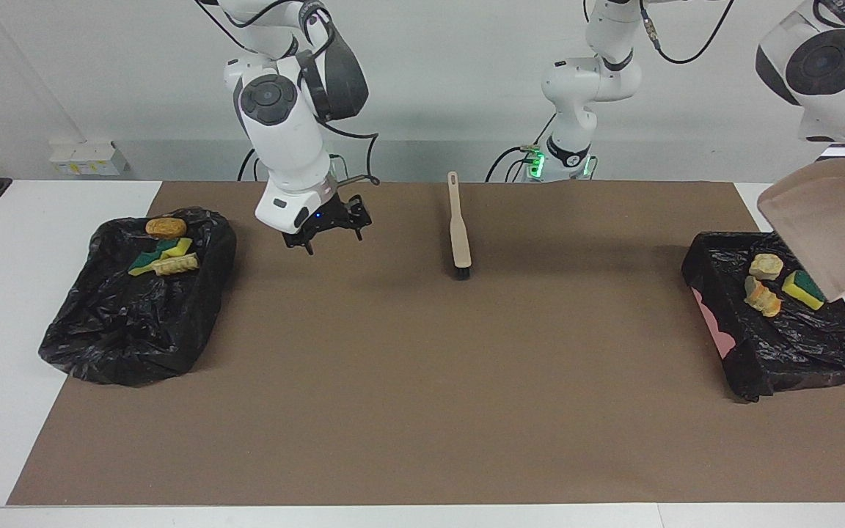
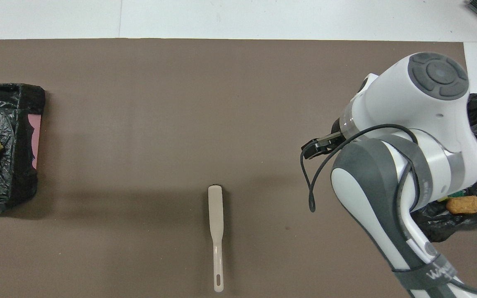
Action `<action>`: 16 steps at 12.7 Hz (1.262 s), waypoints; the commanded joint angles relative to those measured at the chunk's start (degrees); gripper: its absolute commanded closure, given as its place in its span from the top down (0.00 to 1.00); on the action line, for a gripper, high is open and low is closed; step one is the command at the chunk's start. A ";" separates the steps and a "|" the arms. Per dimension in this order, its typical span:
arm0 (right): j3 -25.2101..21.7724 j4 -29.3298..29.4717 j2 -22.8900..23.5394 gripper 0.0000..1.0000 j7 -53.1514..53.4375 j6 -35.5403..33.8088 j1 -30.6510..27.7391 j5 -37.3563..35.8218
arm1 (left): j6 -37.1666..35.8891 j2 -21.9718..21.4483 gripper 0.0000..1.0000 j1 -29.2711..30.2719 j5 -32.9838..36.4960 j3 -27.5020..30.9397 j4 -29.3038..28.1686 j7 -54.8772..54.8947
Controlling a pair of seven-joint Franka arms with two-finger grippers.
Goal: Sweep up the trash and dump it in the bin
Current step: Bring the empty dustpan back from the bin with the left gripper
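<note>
The dumping step looks almost done. The left end effector, out of sight, is closed on the beige dustpan [image 1: 826, 231], tipped over the black-lined bin [image 1: 782, 345] at the left arm's end. Trash [image 1: 763, 293] lies in it, and more trash [image 1: 162, 253] in the other bin [image 1: 129, 330]. The right end effector [image 1: 327, 227] hangs open and empty over the brown mat [image 1: 422, 381]. The brush [image 1: 458, 235] lies flat. Next, the dustpan should go down on the worktop.
</note>
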 commanded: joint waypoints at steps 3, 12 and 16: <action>0.75 3.28 -0.15 1.00 -1.57 -0.71 -5.65 -3.73 | -6.45 0.27 0.00 -2.08 -23.44 0.80 2.80 -21.86; 0.75 2.84 -2.78 1.00 -3.15 -2.29 -10.14 -6.20 | 4.33 8.61 0.00 -16.22 -51.67 -0.17 1.04 -77.42; 0.75 3.10 -2.78 1.00 -3.77 -3.53 -10.32 -6.29 | 13.83 15.99 0.00 -24.22 -58.18 -0.08 1.48 -95.99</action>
